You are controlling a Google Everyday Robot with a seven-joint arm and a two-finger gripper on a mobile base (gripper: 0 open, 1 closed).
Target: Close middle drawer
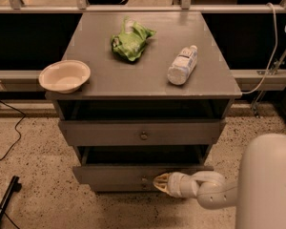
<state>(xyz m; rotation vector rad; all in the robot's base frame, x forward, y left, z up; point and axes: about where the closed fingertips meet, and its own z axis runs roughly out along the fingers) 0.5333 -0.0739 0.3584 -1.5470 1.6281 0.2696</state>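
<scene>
The middle drawer [119, 173] is the grey front with a small round knob [144, 179] low on the grey cabinet. It stands slightly out, with a dark gap above it. My gripper [158, 182] is at the bottom of the view, with its cream tip against this drawer's front just right of the knob. The fingers are shut and hold nothing. The white arm [214, 192] reaches in from the lower right. The drawer above [105, 133], with its own knob, also stands a little out. The lowest front is mostly hidden below.
On the cabinet top [105, 82] are a cream bowl [64, 75] at the left edge, a crumpled green bag [131, 39] and a plastic bottle [182, 65] lying down. Cables [12, 132] and a black leg [2, 202] lie on the speckled floor at the left.
</scene>
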